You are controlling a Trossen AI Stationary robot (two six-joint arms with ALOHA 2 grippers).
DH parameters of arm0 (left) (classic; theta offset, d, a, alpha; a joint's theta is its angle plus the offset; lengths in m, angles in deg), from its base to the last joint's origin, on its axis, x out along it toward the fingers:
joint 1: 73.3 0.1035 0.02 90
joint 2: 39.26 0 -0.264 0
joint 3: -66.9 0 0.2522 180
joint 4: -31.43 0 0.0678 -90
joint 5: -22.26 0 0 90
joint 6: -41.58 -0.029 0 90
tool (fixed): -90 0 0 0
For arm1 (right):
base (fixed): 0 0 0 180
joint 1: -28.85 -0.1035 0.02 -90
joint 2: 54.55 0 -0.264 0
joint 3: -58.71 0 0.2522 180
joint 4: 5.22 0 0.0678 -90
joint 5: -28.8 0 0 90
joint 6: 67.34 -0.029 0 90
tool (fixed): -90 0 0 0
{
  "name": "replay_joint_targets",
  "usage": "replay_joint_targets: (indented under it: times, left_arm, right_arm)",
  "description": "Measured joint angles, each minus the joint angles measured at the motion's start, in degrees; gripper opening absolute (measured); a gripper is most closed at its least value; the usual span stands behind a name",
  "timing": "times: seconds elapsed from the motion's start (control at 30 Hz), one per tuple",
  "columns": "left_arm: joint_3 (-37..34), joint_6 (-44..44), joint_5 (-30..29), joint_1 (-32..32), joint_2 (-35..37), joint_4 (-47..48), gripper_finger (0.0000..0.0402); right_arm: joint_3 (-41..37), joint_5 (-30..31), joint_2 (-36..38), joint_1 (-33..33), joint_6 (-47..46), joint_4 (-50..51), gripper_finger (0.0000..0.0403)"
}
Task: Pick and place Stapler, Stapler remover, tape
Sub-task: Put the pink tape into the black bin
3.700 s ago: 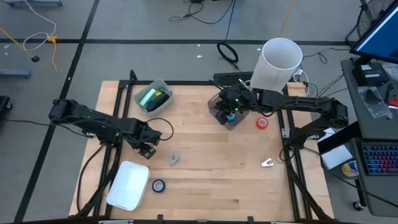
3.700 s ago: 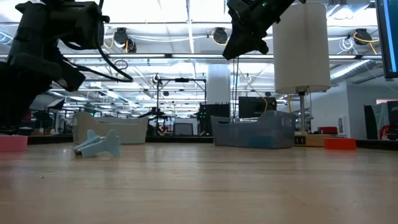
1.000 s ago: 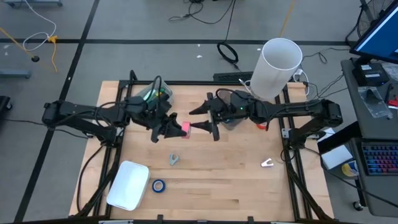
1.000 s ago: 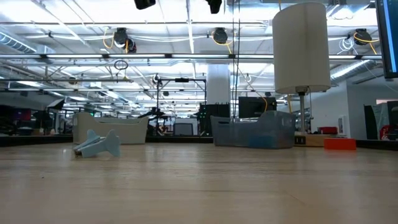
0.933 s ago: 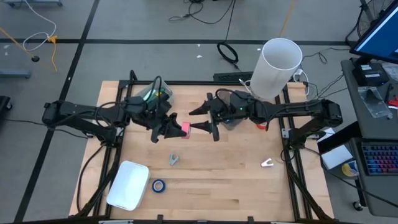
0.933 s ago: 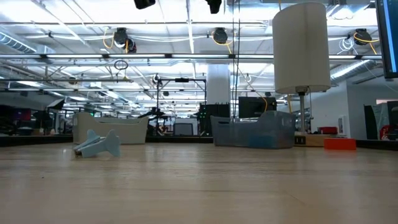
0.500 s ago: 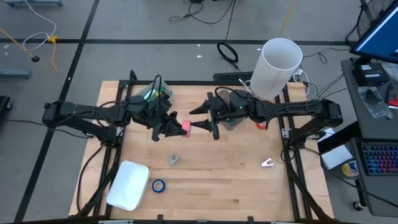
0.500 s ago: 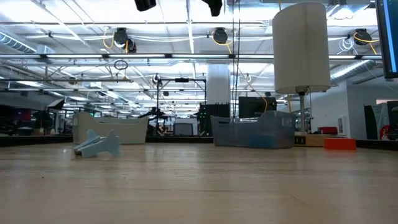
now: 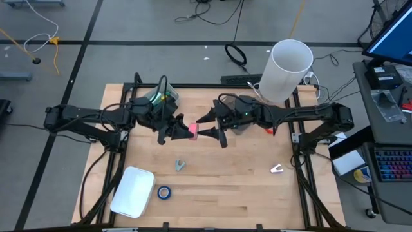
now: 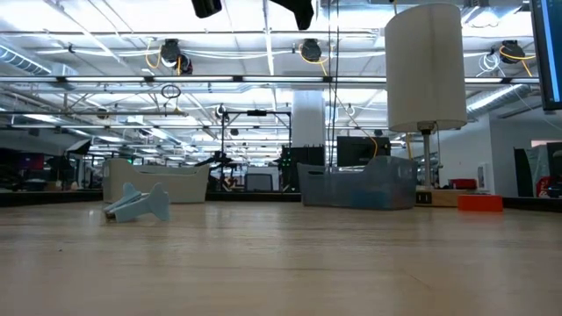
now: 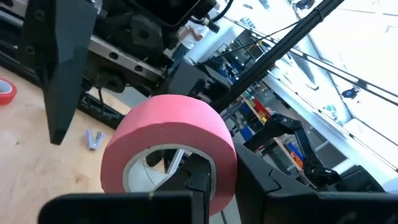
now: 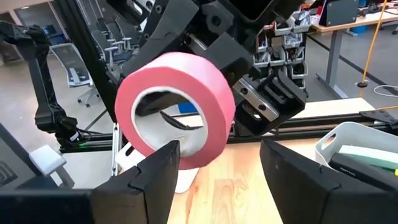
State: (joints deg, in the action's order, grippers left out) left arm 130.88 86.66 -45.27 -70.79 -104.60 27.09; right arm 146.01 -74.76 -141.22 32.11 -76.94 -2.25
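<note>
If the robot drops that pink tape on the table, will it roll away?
Probably, if it lands on its edge: the pink tape roll is a round ring with an open centre. Landing flat, it would likely stay put. It looks stiff, keeping its round shape in the left gripper, and likely light, being hollow.

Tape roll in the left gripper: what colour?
Pink; the tape roll shows best in the right wrist view.

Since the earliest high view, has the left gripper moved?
Yes. The left gripper, shut on the pink tape roll, has gone from near the white tray up toward the table's middle, close beside the green-filled bin, facing the open right gripper.
</note>
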Motion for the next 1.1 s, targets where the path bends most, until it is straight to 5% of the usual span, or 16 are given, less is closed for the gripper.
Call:
replay_joint_targets:
  times: [0.5, 0.67, 0.9, 1.1]
  left_arm:
    - [0.00, 1.56, 0.10, 0.03, -0.07, 0.49, 0.0050]
    - [-0.07, 1.86, 0.01, 0.06, -0.07, 1.19, 0.0053]
    - [-0.09, 1.01, -0.30, 0.08, -0.09, 3.37, 0.0055]
    - [0.02, -1.78, -0.62, 0.12, 0.34, 6.94, 0.0056]
  right_arm:
    - [0.02, 1.54, -1.40, 0.11, -0.20, -2.22, 0.0198]
    - [0.20, 1.24, -3.14, 0.09, -0.26, -3.23, 0.0150]
    - [0.11, 1.55, -3.25, 0.11, 0.42, -3.02, 0.0030]
    - [0.11, 4.38, -3.28, 0.24, -0.04, -1.16, 0.0028]
